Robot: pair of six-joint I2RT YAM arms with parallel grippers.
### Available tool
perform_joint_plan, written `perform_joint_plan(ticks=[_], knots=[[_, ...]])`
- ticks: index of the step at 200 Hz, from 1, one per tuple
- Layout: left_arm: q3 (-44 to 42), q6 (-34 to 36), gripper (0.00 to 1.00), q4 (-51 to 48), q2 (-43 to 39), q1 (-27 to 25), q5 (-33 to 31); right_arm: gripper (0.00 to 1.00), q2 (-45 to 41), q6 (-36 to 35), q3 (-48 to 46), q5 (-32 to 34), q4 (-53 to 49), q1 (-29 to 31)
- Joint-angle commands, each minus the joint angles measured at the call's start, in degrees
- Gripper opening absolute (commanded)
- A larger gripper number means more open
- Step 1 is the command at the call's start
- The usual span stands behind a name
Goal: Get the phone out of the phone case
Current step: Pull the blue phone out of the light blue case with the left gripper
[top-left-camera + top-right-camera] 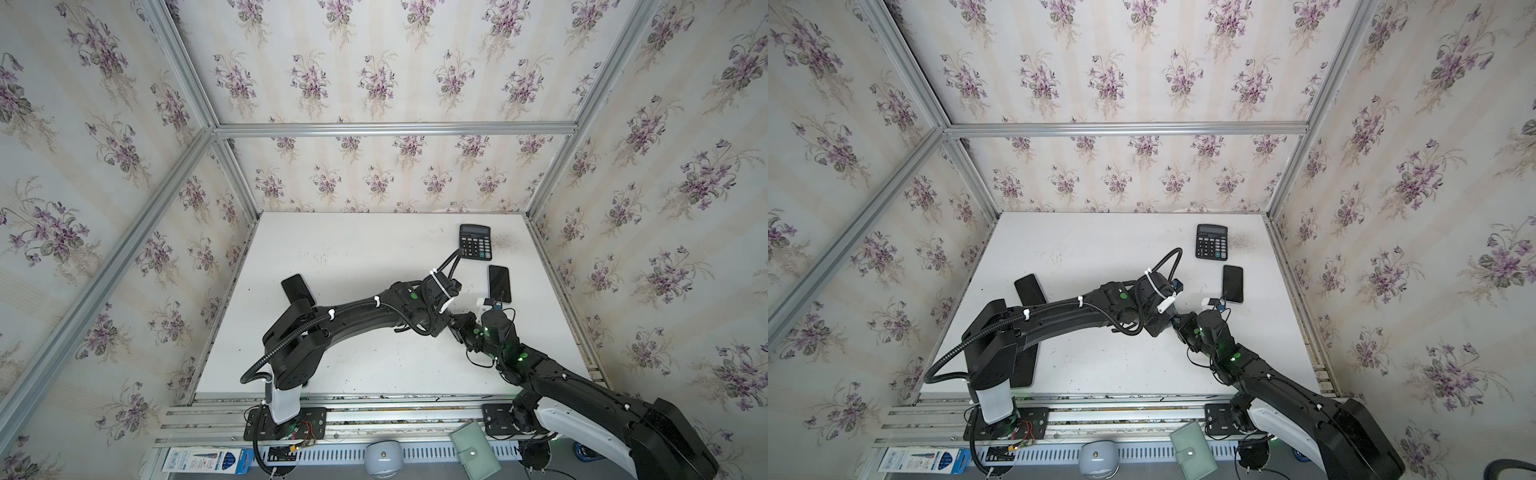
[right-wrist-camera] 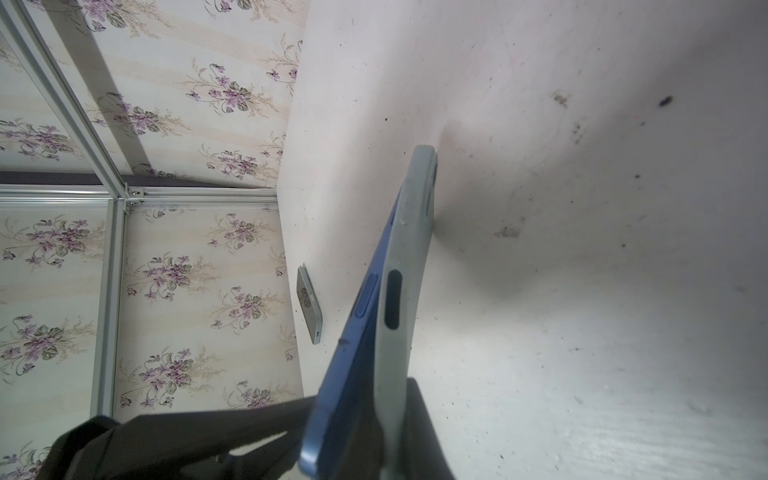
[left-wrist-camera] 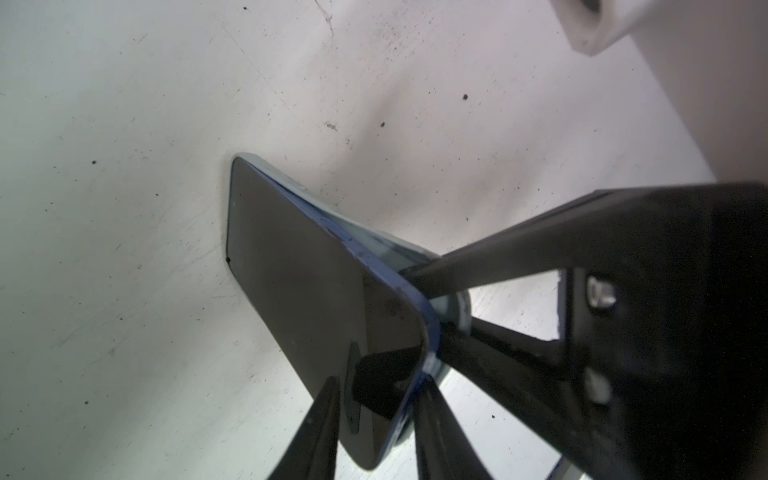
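Observation:
In the left wrist view the phone [image 3: 291, 257] shows a dark screen and a blue rim. Its near end is peeled away from the pale grey phone case [image 3: 399, 249], and its far end still sits in the case, held above the white table. My left gripper [image 3: 376, 399] is closing on the phone's near corner, one finger on the screen and one behind the blue edge. In the right wrist view my right gripper [image 2: 390, 407] is shut on the case [image 2: 407, 257], one finger in the gap beside the blue phone [image 2: 361, 332]. In both top views the grippers [image 1: 453, 319] [image 1: 1177, 320] meet right of centre and hide the phone.
A black calculator [image 1: 476, 242] lies at the back right. A second dark phone [image 1: 498, 282] lies just beyond the grippers, and a third [image 1: 297, 289] lies to the left, behind my left arm. A green wallet [image 1: 476, 455] sits off the table's front edge.

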Motion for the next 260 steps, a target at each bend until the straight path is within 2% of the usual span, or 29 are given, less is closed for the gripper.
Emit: perform_joint_plan(ticks=[1,26,117,179,260], knots=[[0.41,0.04,0.27,-0.83,0.22,-0.15,-5.74,0.0,-0.04,0.77,0.34,-0.86,3.59,0.0],[0.43,0.29,0.21,-0.95,-0.05,-0.7,-8.93,0.0,-0.13,1.02,0.2,-0.96,3.62,0.03],[-0.41,1.36,0.1,-1.36,-0.7,-1.99,-18.16,0.0,0.79,1.83,-0.17,-1.03,5.38,0.03],[-0.99,1.51,0.06,-1.15,-1.91,-2.28,-20.04,0.0,1.81,2.47,-0.06,-1.05,6.29,0.12],[-6.36,2.45,0.01,1.03,-8.41,-2.32,-25.24,0.0,2.19,3.52,1.93,-0.32,-3.03,0.1]])
